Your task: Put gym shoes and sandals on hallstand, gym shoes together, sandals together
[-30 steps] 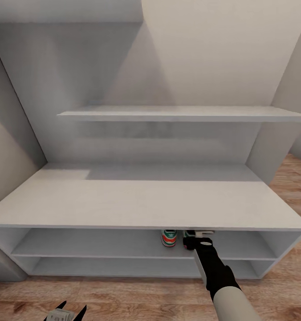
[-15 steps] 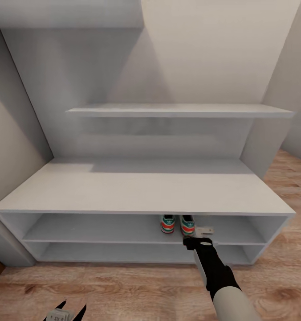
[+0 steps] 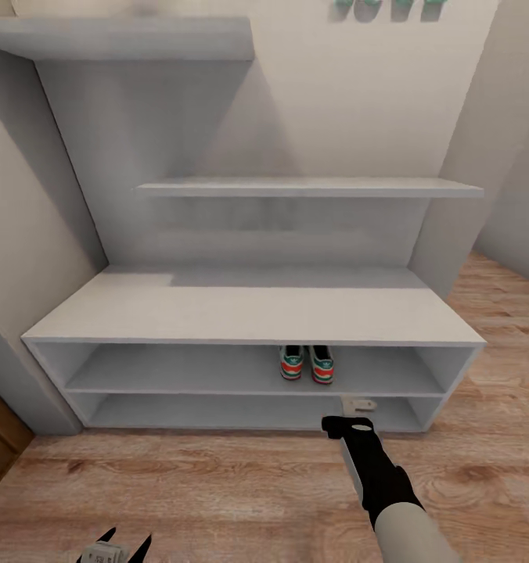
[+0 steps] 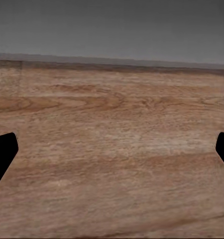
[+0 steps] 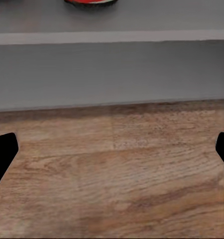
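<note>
Trainers, 2 low white gym shoes (image 3: pixel 307 363) with green stripes and red heels, stand side by side on the upper shelf of the wide light-grey hallstand (image 3: pixel 249 313). Right gripper (image 3: pixel 359 406), fingers spread and empty, hovers near the light brown wood-plank floor (image 3: pixel 217 493) before it; left gripper (image 3: pixel 116 550) is likewise spread.

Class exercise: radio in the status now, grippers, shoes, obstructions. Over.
Both grippers, left and right, open, empty. Two gym shoes side by side on rack's upper shelf. Nothing in the way.

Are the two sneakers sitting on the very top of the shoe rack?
No, the two gym shoes sit side by side on the upper shelf under the hallstand's bench top.
</note>
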